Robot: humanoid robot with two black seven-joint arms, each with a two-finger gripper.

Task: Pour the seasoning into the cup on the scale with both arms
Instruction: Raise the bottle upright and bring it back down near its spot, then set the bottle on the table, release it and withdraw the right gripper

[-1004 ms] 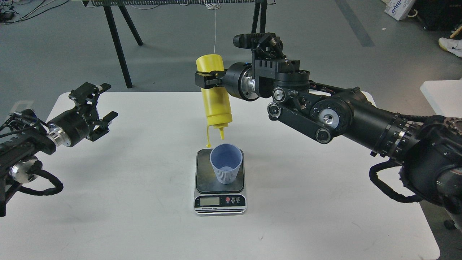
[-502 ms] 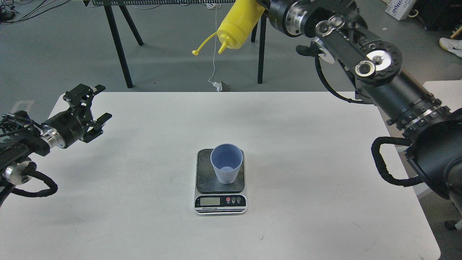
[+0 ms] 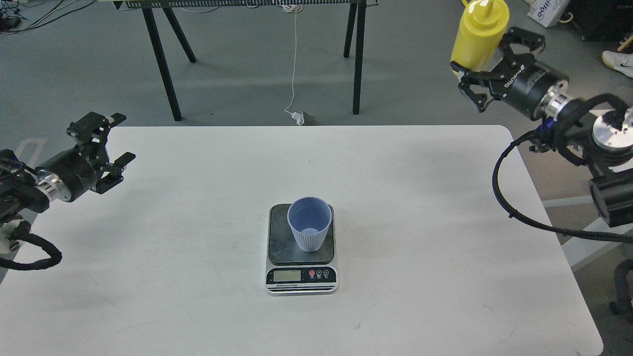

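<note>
The light blue-grey cup (image 3: 310, 223) stands upright on the dark platform of the scale (image 3: 277, 242), near the middle of the white table (image 3: 420, 222). The scale's LCD and buttons face me. My right gripper (image 3: 487, 58) is shut on the yellow seasoning bottle (image 3: 478, 37) and holds it upright, nozzle up, high at the far right beyond the table's back edge. The nozzle tip is cut off by the top of the view. My left gripper (image 3: 123, 138) is open and empty, above the table's far left edge.
Black stand legs (image 3: 158, 59) and a white cable (image 3: 294, 59) are on the grey floor behind the table. A white bag (image 3: 546, 12) and a shoe (image 3: 618, 62) lie at the far right. A second white surface (image 3: 588, 247) stands apart from the table's right side.
My right arm has swung the bottle from above the cup, nozzle down, up and away to the far right, turning it upright. My left gripper has drawn back to the left, still open.
</note>
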